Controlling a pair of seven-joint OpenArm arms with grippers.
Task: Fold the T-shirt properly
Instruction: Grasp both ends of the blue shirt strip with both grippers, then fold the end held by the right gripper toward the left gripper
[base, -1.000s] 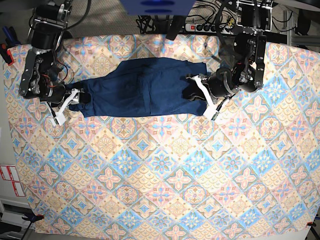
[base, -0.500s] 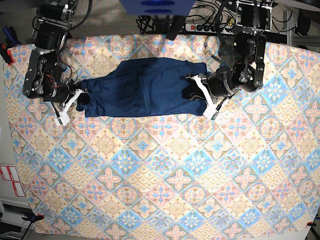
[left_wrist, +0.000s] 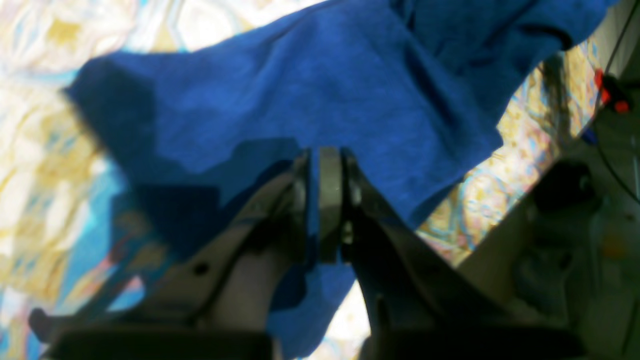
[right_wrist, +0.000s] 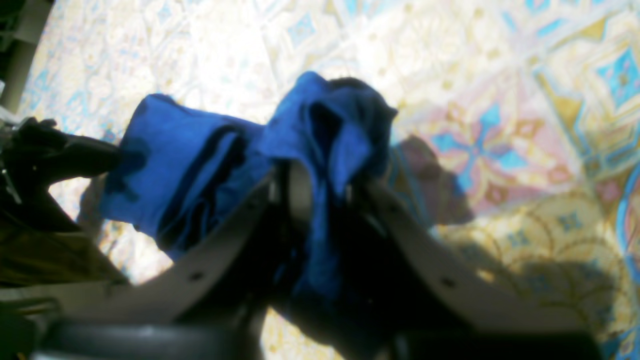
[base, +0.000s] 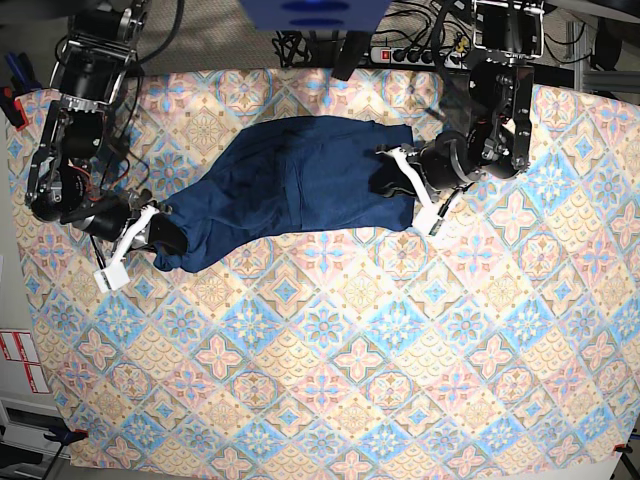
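My left hand (left_wrist: 320, 200) is shut and empty above one end of the navy T-shirt (base: 300, 185); my right hand (right_wrist: 320, 200) pinches the opposite bunched end over the patterned desk (base: 400, 380).

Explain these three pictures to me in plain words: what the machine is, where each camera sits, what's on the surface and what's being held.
This is a robot with two arms. One picture looks down from overhead; the other two come from cameras on each wrist, looking along the fingers. A patterned cloth covers the table, and a dark blue T-shirt lies on it. The left gripper is shut and empty above one end of the shirt; its wrist view shows fabric lying beneath the fingers. The right gripper is shut on the other, bunched end.
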